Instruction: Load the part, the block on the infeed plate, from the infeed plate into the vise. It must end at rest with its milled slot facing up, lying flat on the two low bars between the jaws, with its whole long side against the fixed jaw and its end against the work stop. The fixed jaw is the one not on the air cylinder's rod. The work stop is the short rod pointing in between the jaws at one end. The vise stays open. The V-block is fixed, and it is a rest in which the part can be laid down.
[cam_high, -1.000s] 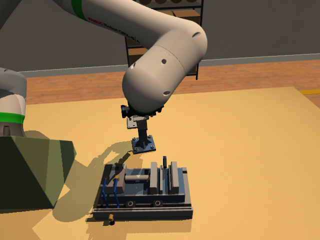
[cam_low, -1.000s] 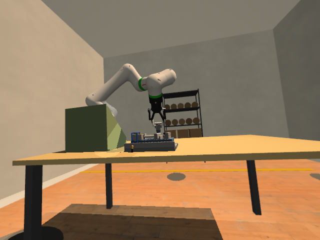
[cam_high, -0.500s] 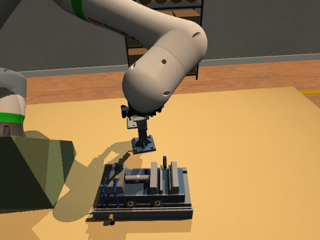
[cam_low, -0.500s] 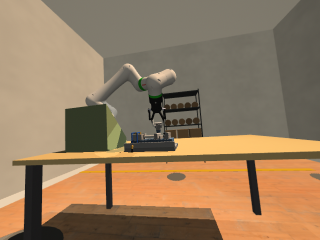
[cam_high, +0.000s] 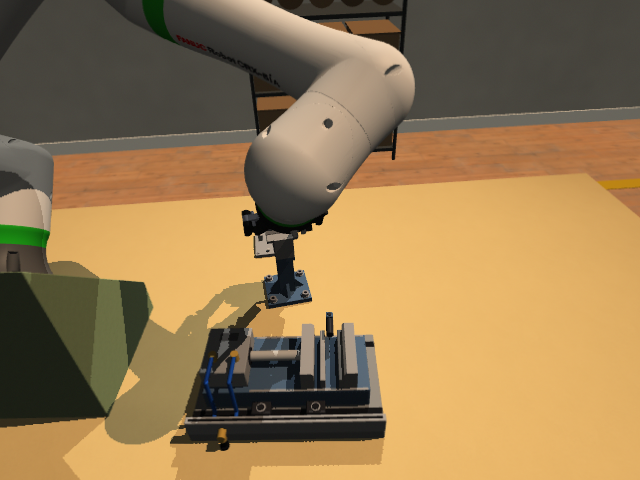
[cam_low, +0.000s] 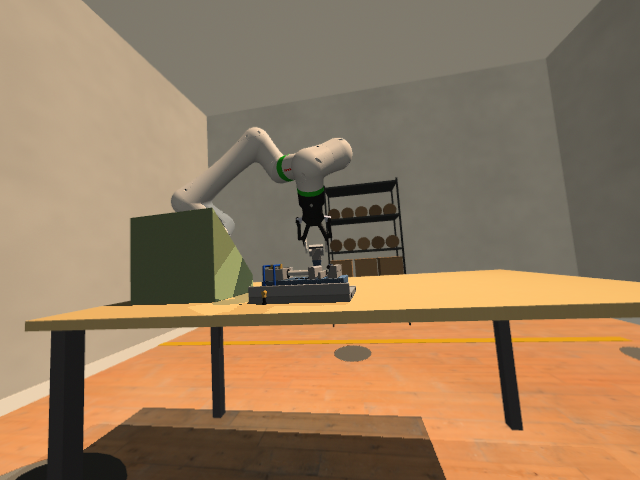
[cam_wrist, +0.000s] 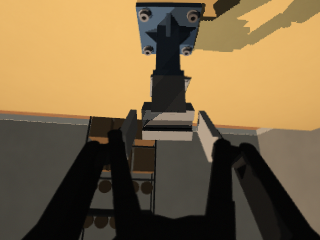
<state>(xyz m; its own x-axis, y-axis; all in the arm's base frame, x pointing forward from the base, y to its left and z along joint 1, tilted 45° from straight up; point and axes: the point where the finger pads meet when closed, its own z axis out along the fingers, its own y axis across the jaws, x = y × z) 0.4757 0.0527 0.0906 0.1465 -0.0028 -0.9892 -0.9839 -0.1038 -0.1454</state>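
The part, a grey block, lies in the V-block on its dark post with a blue bolted base. The part also shows in the top view, just under the wrist. My gripper hangs over it, half open, with a finger pad on each side of the part and a gap at both. In the exterior view the gripper is just above the part. The vise stands open nearer the front, with the fixed jaw, the moving jaw and the work stop. Nothing lies between the jaws.
The air cylinder and blue hoses sit on the vise's left. A green box covers the arm's base at the left. A shelf rack stands behind the table.
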